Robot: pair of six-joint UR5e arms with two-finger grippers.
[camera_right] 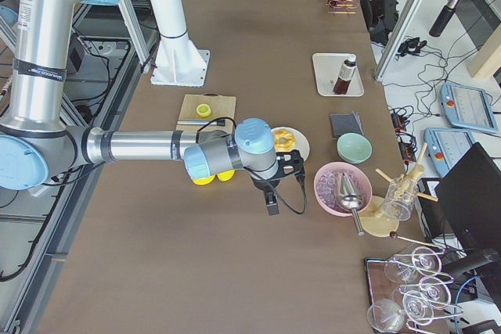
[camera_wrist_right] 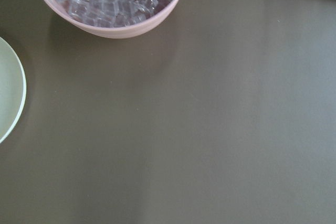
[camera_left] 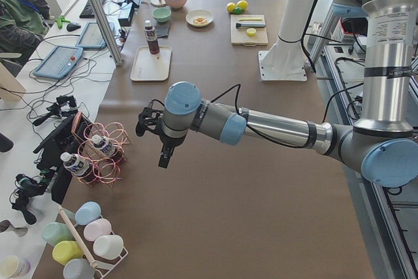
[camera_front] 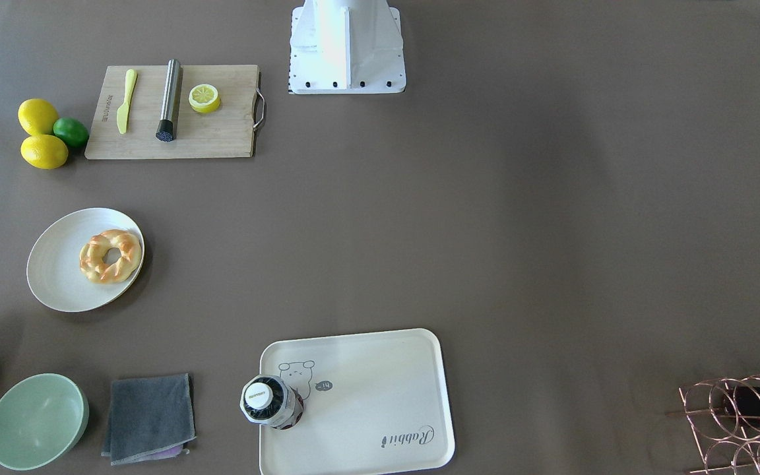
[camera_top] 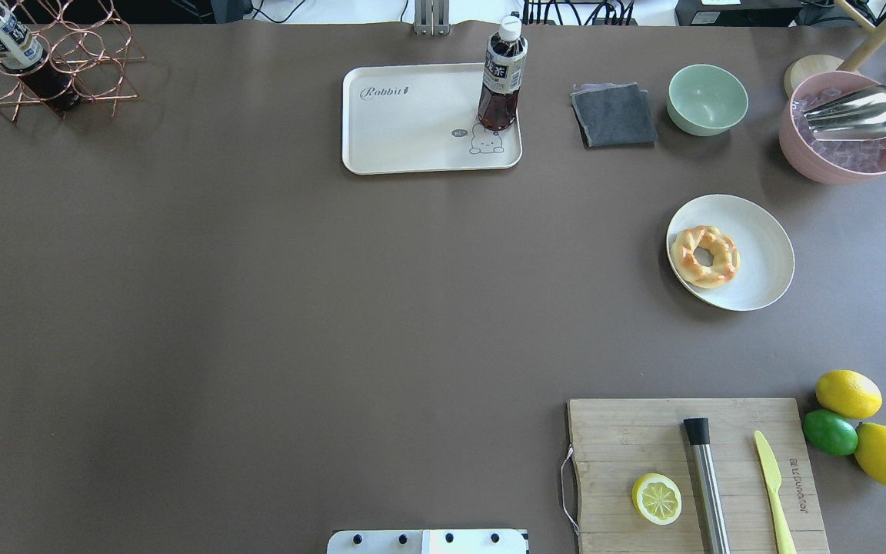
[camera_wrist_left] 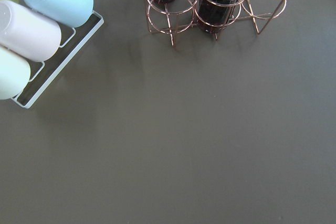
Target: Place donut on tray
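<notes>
The donut (camera_front: 110, 256) is a braided golden ring lying on a round white plate (camera_front: 57, 264); it also shows in the overhead view (camera_top: 705, 256). The cream tray (camera_front: 373, 389) with the bear drawing lies apart from it, in the overhead view (camera_top: 412, 123) at the far middle of the table. A dark drink bottle (camera_top: 501, 77) stands on the tray's corner by the bear. My left gripper (camera_left: 163, 155) hangs above the table near the wire rack. My right gripper (camera_right: 272, 201) hangs near the pink bowl, beside the plate. I cannot tell whether either is open or shut.
A grey cloth (camera_top: 614, 115), a green bowl (camera_top: 707, 98) and a pink bowl of ice with a scoop (camera_top: 847, 131) stand near the plate. A cutting board (camera_top: 697, 477) holds a lemon slice, a metal rod and a knife. A copper wire bottle rack (camera_top: 43, 61) stands far left.
</notes>
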